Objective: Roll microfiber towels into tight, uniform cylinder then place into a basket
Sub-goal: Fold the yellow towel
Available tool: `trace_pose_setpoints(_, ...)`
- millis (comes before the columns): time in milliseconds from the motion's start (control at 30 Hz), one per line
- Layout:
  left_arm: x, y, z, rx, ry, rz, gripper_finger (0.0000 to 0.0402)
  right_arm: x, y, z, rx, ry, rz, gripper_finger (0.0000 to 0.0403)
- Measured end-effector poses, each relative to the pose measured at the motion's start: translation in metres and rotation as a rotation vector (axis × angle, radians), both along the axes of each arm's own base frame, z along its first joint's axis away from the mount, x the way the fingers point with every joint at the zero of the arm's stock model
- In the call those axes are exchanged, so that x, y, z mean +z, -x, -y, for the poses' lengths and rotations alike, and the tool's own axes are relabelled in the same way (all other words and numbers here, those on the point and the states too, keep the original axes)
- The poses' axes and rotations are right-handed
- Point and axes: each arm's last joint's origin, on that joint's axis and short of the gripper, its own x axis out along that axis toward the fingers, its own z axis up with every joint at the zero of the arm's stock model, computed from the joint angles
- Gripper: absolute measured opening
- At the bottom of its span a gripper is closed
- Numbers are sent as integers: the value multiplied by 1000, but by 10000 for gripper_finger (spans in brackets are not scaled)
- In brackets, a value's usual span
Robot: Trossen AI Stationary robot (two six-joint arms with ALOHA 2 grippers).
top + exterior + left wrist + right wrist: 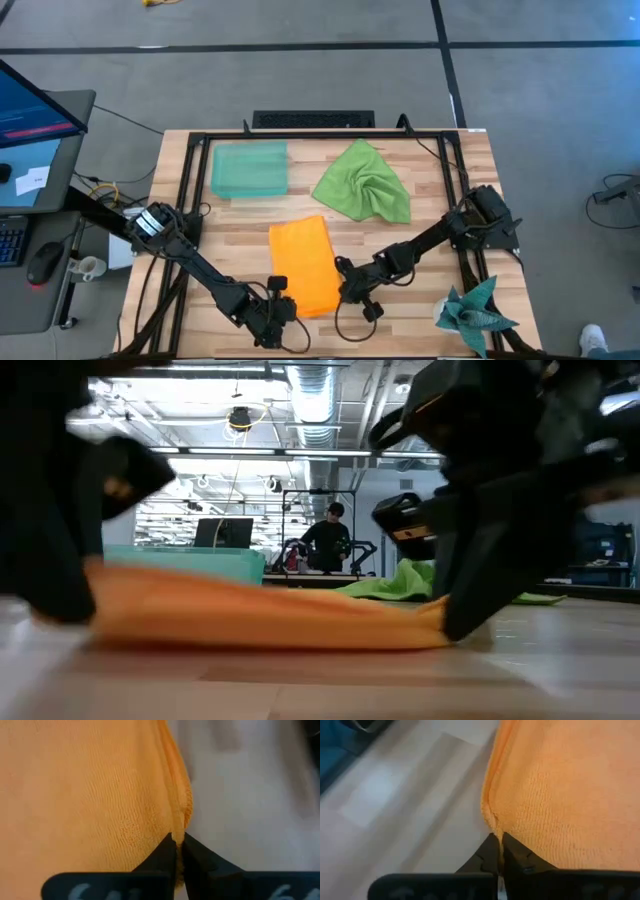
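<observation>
Orange towel (303, 266): flat, unrolled, by the desk's front edge — I see both grippers pinching its front corners.
Left gripper (179, 851): clenched on cloth.
Right gripper (499, 849): same.
Green towel (366, 183): crumpled, untouched.
Basket (249, 169): empty — rolling all ahead.

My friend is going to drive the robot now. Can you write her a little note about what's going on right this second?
Left hand: shut on the orange towel, at its near left corner.
Right hand: shut on the same towel's near right corner.
Orange towel: folded into a strip, flat mid-table, not rolled yet.
Green towel: crumpled at the back, untouched.
Basket: back left, nothing in it.
Left to do: roll both towels, put them in the basket.
</observation>
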Motion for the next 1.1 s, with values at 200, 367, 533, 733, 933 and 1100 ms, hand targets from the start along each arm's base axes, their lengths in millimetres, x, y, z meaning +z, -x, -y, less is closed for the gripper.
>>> trace_pose_setpoints(200, 27, -1, 16, -7, -34, -17, 5, 19, 5, -23, -21, 14, -18, 7)
trace_pose_setpoints(367, 50, 2, 27, 8, -93, 5, 5, 34, 8, -39, -86, 136, -34, 19)
trace_pose_setpoints(533, 68, 5, 33, 27, -145, 18, 6, 54, 10, -53, -130, 268, -32, 10)
trace_pose_setpoints(733, 72, 12, 32, 72, -164, -26, 6, 78, 5, -60, -154, 333, 1, 13)
trace_pose_setpoints(933, 69, 20, 23, 138, -248, -79, 6, 93, -9, -51, -125, 404, 67, 9)
trace_pose_setpoints(1100, 69, 28, 10, 245, -354, -98, 6, 92, -25, -16, -240, 479, 39, 7)
